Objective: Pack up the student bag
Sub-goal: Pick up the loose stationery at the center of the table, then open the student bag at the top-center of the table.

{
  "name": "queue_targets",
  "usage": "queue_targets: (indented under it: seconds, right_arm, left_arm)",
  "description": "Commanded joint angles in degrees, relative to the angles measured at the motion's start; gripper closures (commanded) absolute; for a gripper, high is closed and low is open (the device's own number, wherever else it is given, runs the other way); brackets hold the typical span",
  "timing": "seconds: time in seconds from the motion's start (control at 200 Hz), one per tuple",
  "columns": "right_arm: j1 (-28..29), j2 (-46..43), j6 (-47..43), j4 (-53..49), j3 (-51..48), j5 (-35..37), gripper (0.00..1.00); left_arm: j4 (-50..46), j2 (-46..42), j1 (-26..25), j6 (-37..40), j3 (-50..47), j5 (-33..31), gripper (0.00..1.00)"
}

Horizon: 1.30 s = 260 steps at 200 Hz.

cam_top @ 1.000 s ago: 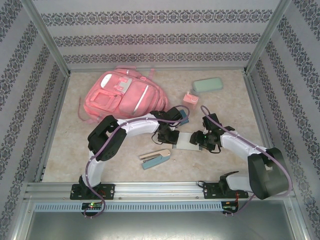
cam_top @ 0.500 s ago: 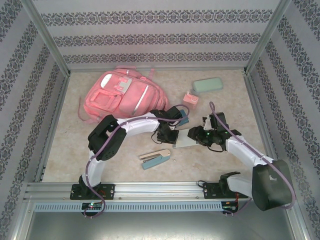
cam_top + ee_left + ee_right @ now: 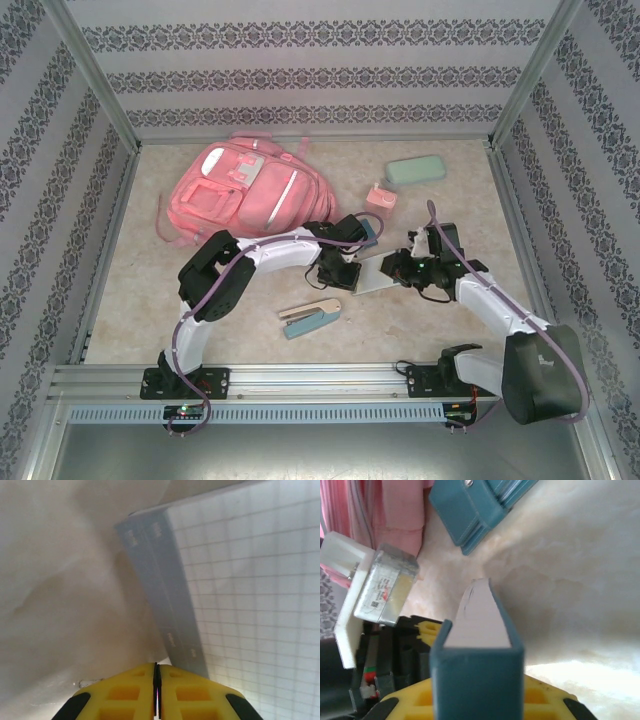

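The pink student bag (image 3: 240, 185) lies at the back left of the table, and its pink fabric (image 3: 395, 510) also edges the right wrist view. A notebook (image 3: 371, 272) with a teal cover and grid-ruled pages sits tilted between both arms at mid-table. My right gripper (image 3: 399, 270) is shut on its right edge; in the right wrist view the notebook (image 3: 477, 625) stands edge-on between the jaws of that gripper (image 3: 477, 692). My left gripper (image 3: 338, 272) is shut with nothing in it, its tips (image 3: 156, 677) at the notebook's (image 3: 240, 605) grey spine corner.
A blue-grey stapler (image 3: 310, 317) lies in front of the left gripper. A teal wallet (image 3: 366, 232) sits just behind the grippers, also seen as the teal wallet (image 3: 470, 505) from the right wrist. A small pink item (image 3: 380, 198) and a mint-green pencil case (image 3: 415, 170) lie at the back right.
My right gripper has closed on the notebook's right edge and risen. The notebook has tipped up. The left arm has barely moved.
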Motion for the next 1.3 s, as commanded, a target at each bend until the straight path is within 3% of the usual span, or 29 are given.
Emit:
queue_targets:
  seconds: [0.0,0.22,0.43,0.624,0.749,1.049,1.194,1.294]
  right_arm:
    - [-0.42,-1.91,0.10,0.43,-0.49,-0.38,1.00]
    - [-0.85,-5.30,2.08,0.28,-0.40,1.27,1.00]
    - [-1.31,-6.95,3.74,0.80,1.02,0.85,1.00]
    - [-1.30,-6.93,5.51,2.48,1.45,0.32,1.00]
    - [-1.22,-7.15,6.12,2.81,1.23,0.28,1.00]
    - [-1.13,-8.75,6.77,2.69,1.10,0.46,1.00]
    - [-0.97,-9.09,7.62,3.23,0.83,0.51,1.00]
    - [-0.56,-9.05,8.38,3.95,1.07,0.41,1.00]
  left_arm:
    - [-2.12,0.07,-0.58,2.08,1.50,-0.41,0.84]
    - [-8.43,-5.16,0.97,5.51,7.69,-7.69,0.62]
    - [-14.40,-9.28,3.99,14.47,13.93,-23.07,0.55]
    - [-17.65,-5.93,7.99,23.22,19.40,-38.32,0.54]
    - [-18.50,-1.66,10.75,25.88,22.40,-42.95,0.53]
    - [-20.02,6.82,13.38,27.51,26.51,-43.17,0.48]
    - [-20.76,8.59,13.71,27.67,26.39,-43.86,0.53]
    - [-20.34,8.09,13.75,27.77,25.32,-44.03,0.80]
